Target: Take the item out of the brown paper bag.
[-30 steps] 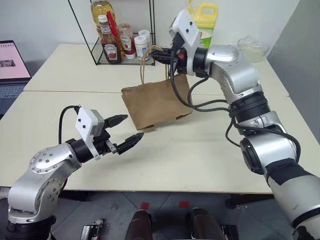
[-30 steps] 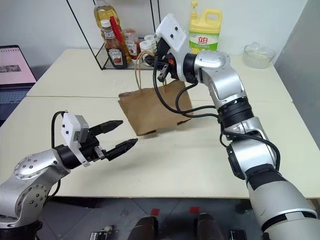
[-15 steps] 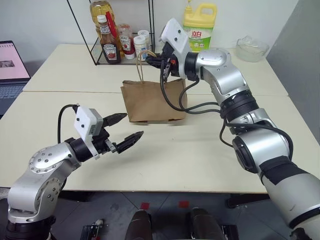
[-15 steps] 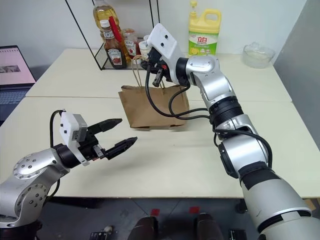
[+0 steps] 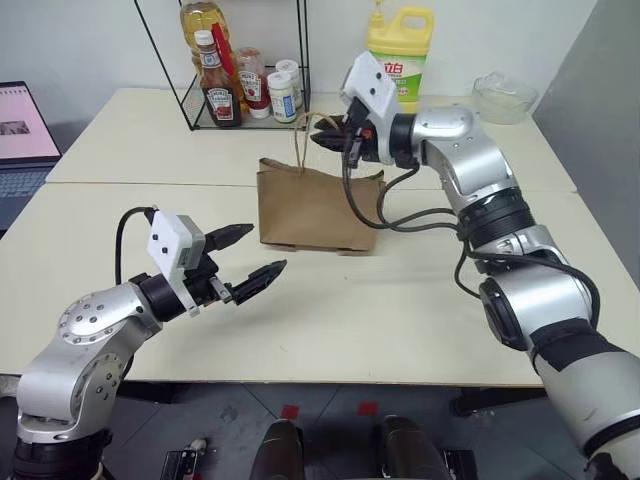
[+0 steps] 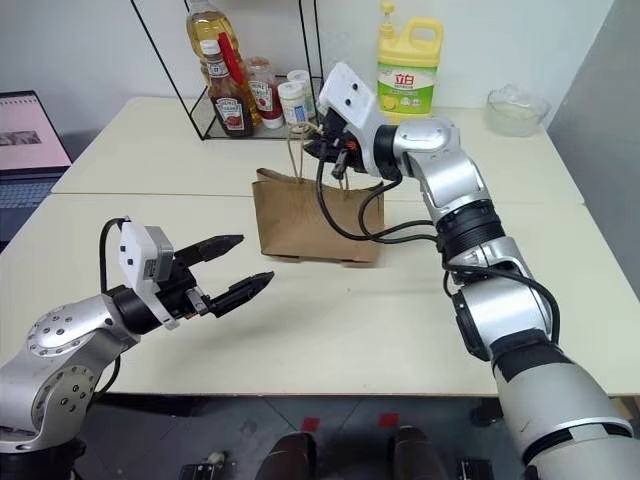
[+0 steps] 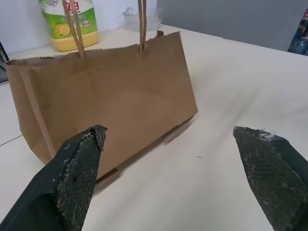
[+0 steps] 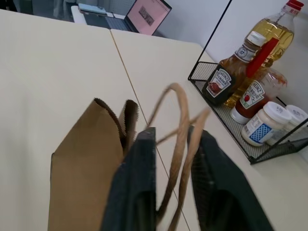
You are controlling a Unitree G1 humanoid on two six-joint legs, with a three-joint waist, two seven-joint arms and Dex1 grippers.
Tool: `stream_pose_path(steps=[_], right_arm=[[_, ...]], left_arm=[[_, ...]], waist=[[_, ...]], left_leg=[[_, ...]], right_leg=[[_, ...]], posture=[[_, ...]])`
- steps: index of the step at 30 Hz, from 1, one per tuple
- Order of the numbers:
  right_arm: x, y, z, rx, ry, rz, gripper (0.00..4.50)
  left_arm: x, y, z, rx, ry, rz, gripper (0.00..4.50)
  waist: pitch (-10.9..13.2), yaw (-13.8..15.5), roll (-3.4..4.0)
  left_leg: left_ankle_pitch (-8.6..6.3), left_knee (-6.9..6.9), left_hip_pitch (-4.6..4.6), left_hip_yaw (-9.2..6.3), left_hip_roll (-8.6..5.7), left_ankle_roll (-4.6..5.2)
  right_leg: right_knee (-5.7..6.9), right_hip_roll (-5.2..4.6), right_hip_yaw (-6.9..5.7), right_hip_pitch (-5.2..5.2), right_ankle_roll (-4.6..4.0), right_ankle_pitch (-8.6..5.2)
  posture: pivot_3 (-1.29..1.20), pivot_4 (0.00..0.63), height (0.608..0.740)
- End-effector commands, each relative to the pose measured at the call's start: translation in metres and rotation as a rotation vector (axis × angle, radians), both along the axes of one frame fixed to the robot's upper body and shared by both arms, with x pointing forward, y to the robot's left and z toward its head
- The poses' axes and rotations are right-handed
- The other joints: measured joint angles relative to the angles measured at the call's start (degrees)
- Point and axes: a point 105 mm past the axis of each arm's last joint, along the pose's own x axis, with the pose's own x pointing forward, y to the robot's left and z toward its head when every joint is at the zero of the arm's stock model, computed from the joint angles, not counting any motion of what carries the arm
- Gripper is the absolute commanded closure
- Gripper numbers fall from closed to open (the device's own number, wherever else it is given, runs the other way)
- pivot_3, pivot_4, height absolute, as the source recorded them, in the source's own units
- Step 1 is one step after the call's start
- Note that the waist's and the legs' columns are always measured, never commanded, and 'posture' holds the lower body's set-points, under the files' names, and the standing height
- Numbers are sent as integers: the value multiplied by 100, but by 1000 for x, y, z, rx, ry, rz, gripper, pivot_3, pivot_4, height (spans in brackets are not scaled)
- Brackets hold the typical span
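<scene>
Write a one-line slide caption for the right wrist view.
Right gripper with fingers slightly parted around the cord handles of the upright brown paper bag, condiment rack behind.

Two pale cream worktops [image 5: 330,330] stand pushed together, a seam running between them, before a plain white wall [image 5: 90,45]. To the right stands a grey panel [image 5: 600,120]. Below the near edge lies a grey tiled floor [image 5: 230,420] with small red marks [image 5: 290,411]. The light is even.
</scene>
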Motion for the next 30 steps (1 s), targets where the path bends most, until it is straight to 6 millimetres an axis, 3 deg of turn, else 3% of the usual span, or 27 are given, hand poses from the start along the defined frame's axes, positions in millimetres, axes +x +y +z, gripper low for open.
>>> stream_pose_path(steps=[1, 4, 11, 15, 18, 24, 30], right_arm=[[-10, -4, 11, -18, -46, 30, 2128], [-18, -19, 9, -36, -42, 26, 1102], [-55, -65, -18, -79, 54, -10, 1102], [-88, -88, -40, -32, 143, -46, 1102], [-114, -95, -49, 34, 175, -87, 1075], [-146, -95, -77, 165, 242, -250, 1075], [-157, -84, -85, 218, 260, -299, 1075]], left_arm=[[-1, -3, 9, 12, -47, -16, 0], [1, -4, 10, 12, -50, -21, 0], [10, -4, 21, -1, -64, -1, 0], [14, -7, 30, -35, -64, -16, 0], [19, -4, 40, -50, -70, -23, 537], [44, 11, 61, -7, -111, 17, 2378], [99, 27, 95, 49, -243, 142, 4255]], waist=[[0, -1, 0], [0, 17, 0], [-1, 64, -1], [-1, 68, -2], [-1, 65, -2], [-2, 43, -4], [-5, 69, -11]], left_leg=[[0, 0, 0, 0, 0, 0], [0, 0, 0, -1, 0, 0], [0, 4, -2, -2, -2, 0], [0, 3, -3, -4, -2, 0], [0, 4, -4, -4, -2, 0], [0, 3, 9, -6, -2, 0], [1, 7, 9, -9, -4, -1]], right_leg=[[0, 0, 0, 0, 0, 0], [0, 0, -1, 0, 0, 0], [-2, -2, -3, 4, 0, 0], [-3, -2, -4, 6, 0, 0], [-2, -2, -4, 5, 1, 0], [-1, 3, -1, 14, 2, -1], [-3, 4, -6, 20, 4, 0]], posture=[[0, 150, 740], [0, 150, 740], [0, 150, 740], [0, 150, 740], [0, 150, 740], [0, 150, 740], [0, 150, 740]])
